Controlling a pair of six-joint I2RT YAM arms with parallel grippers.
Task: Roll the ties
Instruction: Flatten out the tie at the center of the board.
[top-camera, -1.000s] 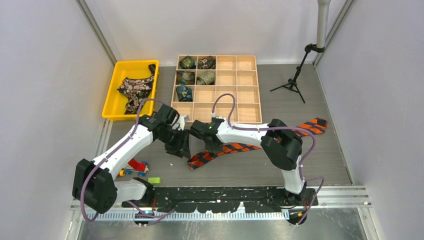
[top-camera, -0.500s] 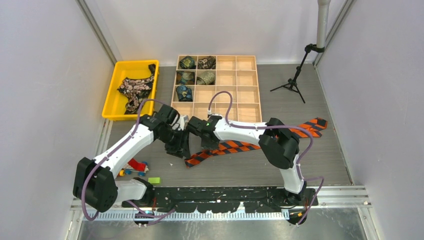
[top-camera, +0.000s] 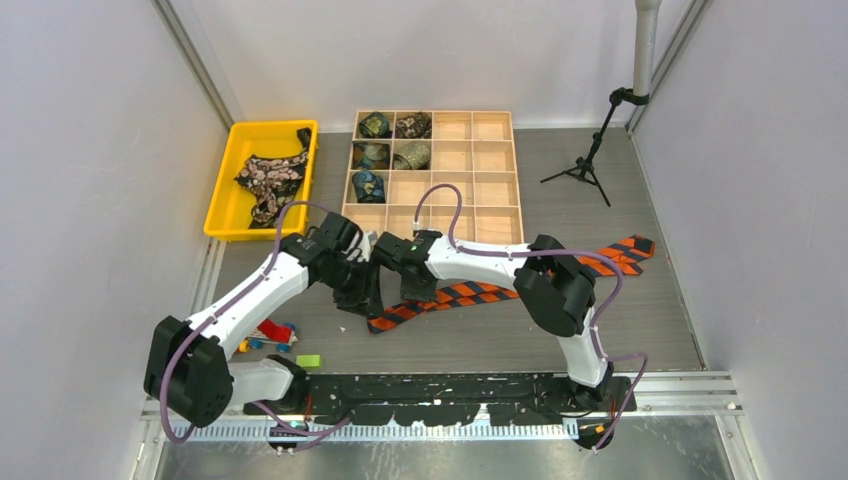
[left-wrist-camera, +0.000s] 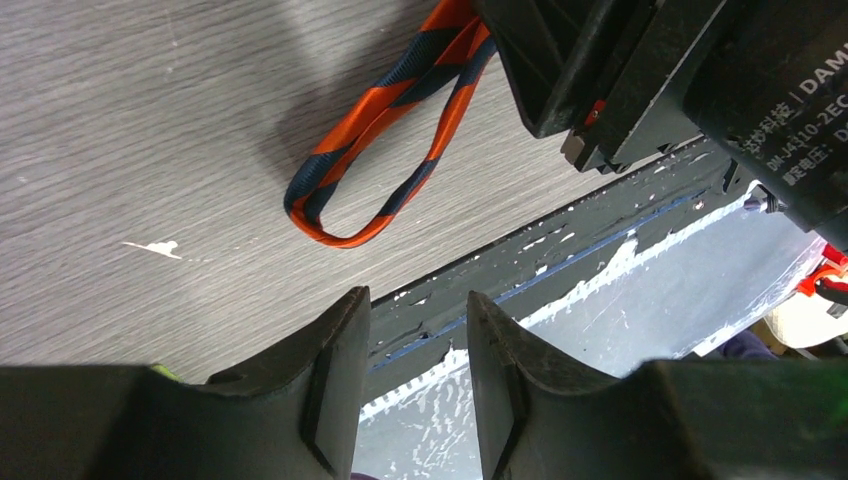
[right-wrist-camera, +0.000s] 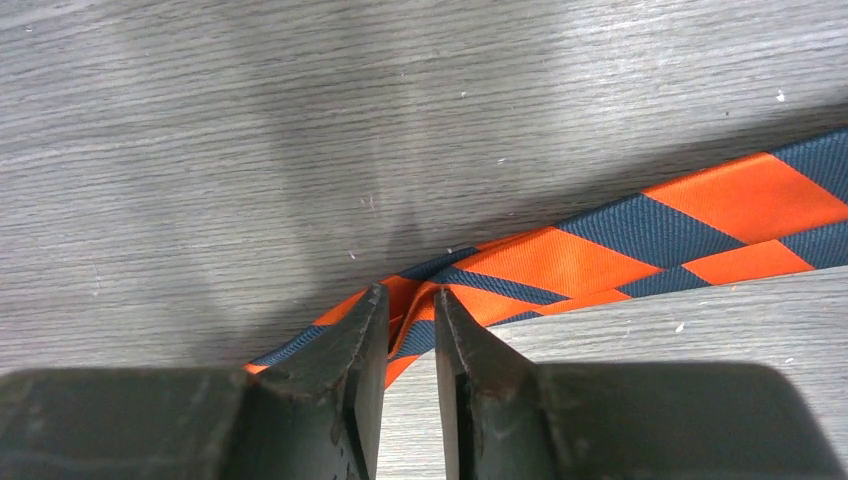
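From above, the right pincer (top-camera: 408, 292) has slid closer to the left pincer (top-camera: 362, 297), dragging the striped tie (top-camera: 470, 293) along. Left wrist: jaws apart and empty, with the tie's looped end lying ahead on the bench (left-wrist-camera: 120, 150). Right wrist: jaws barely parted, tips right over the tie's fold.

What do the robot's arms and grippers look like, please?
The left arm and right arm have white shells, bulky black joints and looping purple cables. The left gripper and right gripper end in dark tapered fingers. One joint bears white lettering.
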